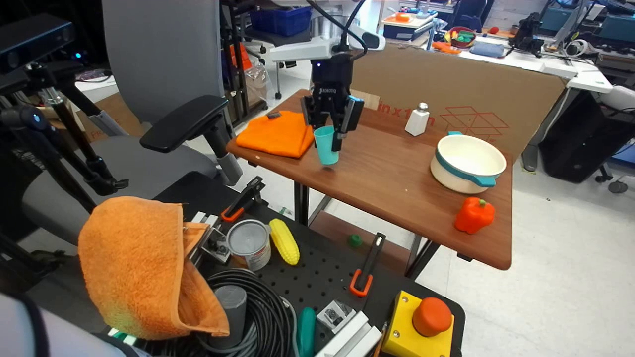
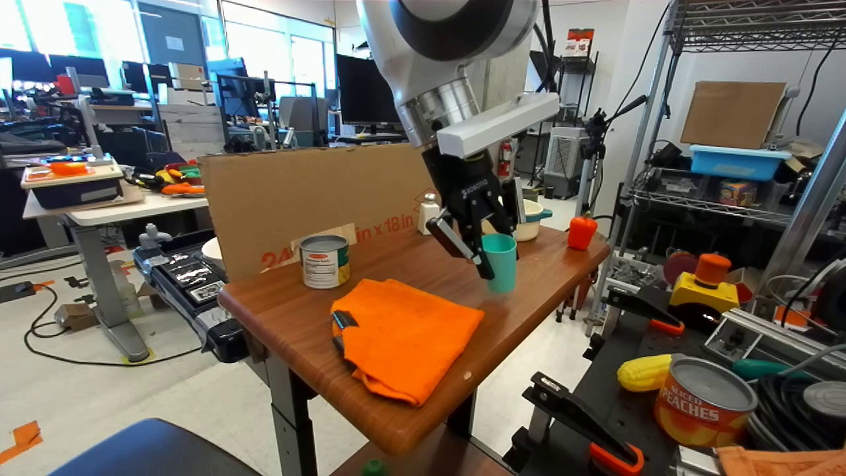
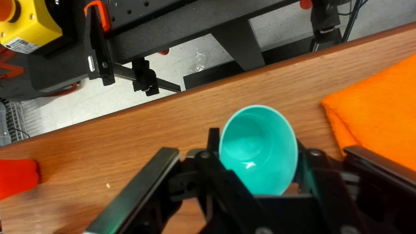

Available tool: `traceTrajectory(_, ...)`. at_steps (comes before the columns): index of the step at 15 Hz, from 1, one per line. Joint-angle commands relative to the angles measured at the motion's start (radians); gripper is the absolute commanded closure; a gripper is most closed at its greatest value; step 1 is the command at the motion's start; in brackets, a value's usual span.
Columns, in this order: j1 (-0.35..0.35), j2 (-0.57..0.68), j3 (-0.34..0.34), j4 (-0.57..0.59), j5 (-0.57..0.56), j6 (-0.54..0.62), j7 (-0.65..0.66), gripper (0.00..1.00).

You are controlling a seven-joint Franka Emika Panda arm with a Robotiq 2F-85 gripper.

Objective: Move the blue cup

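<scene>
The blue cup is a small teal, slightly tapered cup near the front edge of the wooden table. It also shows in an exterior view and in the wrist view, where I look into its open, empty inside. My gripper is shut on the cup, with one finger against each side of it. The cup is nearly upright with a slight tilt. A small shadow shows under its base, so it seems just off the table, though the gap is hard to judge.
An orange cloth lies beside the cup. A white bowl with teal rim, a red pepper and a small white bottle stand farther along. A can stands behind the cloth. A cardboard panel borders the table.
</scene>
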Motion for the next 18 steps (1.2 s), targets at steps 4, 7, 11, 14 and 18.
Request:
traceTrajectory(4,-0.077,-0.091,-0.071,0.014,0.031,-0.022,-0.010,0.79)
traceTrajectory(7,-0.126,-0.049,-0.105,0.066,0.054,-0.027,0.000,0.79)
traceTrajectory(11,-0.176,0.022,-0.115,0.115,0.145,-0.043,-0.010,0.79)
traceTrajectory(14,-0.192,0.078,-0.114,0.153,0.225,-0.032,-0.005,0.79)
traceTrajectory(18,-0.200,0.131,-0.121,0.198,0.282,-0.017,-0.005,0.79)
